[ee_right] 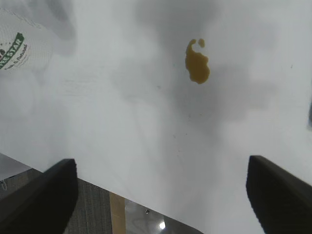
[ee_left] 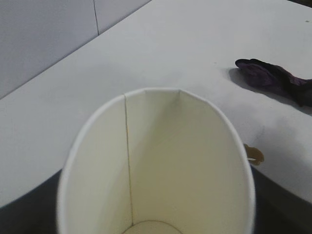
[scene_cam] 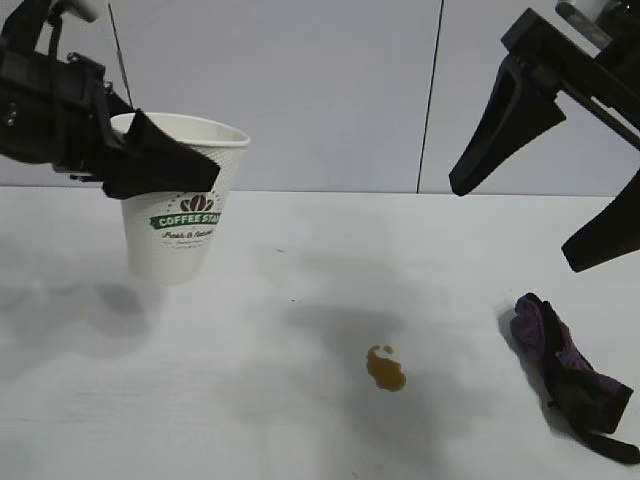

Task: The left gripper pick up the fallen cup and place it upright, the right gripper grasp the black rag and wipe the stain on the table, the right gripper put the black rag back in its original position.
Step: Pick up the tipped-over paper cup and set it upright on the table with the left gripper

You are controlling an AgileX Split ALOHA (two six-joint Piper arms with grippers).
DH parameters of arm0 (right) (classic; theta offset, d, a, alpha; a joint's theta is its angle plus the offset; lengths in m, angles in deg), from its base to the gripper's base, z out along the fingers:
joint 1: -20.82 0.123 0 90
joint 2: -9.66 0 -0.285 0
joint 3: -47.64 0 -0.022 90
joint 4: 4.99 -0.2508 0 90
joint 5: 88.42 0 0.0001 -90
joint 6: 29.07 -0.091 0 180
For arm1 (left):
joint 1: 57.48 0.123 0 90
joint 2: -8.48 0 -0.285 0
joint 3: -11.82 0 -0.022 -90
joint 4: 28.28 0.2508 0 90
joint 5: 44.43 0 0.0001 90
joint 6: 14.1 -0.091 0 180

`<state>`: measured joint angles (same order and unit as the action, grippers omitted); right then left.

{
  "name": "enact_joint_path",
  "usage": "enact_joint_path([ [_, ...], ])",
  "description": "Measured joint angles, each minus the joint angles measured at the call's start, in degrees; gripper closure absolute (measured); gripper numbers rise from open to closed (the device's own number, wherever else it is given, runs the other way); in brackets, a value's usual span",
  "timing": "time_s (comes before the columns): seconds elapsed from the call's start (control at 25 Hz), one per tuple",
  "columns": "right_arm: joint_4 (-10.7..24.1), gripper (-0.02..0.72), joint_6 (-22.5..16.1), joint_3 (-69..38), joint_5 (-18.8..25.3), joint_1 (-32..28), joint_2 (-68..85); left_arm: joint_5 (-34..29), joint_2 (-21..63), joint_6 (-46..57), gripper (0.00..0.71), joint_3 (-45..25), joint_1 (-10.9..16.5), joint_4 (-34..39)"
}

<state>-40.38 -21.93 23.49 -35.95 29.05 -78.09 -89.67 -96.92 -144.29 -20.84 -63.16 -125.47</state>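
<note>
The white cup (scene_cam: 175,235) with the green "Coffee Star" band is held upright at the left of the table. My left gripper (scene_cam: 190,160) is shut on its rim and upper wall. I cannot tell whether its base touches the table. The left wrist view looks down into the empty cup (ee_left: 156,161). The brown stain (scene_cam: 386,369) lies mid-table, uncovered, and also shows in the right wrist view (ee_right: 197,62). The black rag (scene_cam: 565,370) with purple folds lies at the right. My right gripper (scene_cam: 518,223) hangs open and empty, high above the rag.
The white table (scene_cam: 300,430) carries the stain and rag. A grey panelled wall (scene_cam: 330,90) stands behind it. The right wrist view shows the table's edge (ee_right: 146,204) with floor beyond.
</note>
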Motion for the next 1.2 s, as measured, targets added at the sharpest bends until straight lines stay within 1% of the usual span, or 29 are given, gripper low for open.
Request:
enact_joint_path([
  [0.28,0.0,0.054,0.0,0.0,0.0,0.0,0.0,-3.46,-8.28,-3.96,0.203,0.0,0.25,-0.06],
  [0.48,0.0,0.054,0.0,0.0,0.0,0.0,0.0,-5.71,-11.56,-8.15,0.203,0.0,0.25,-0.11],
  [0.72,0.44,0.054,0.0,0.0,-0.19,0.0,0.0,-7.79,-12.22,-9.67,0.203,0.0,0.25,-0.11],
  [1.04,0.49,0.054,0.0,0.0,-0.64,0.0,0.0,-6.27,-12.22,-10.13,0.203,0.0,0.25,-0.11],
  [1.2,0.49,0.054,0.0,0.0,-1.04,0.0,0.0,-6.39,-12.22,-15.21,0.203,0.0,0.25,-0.11],
])
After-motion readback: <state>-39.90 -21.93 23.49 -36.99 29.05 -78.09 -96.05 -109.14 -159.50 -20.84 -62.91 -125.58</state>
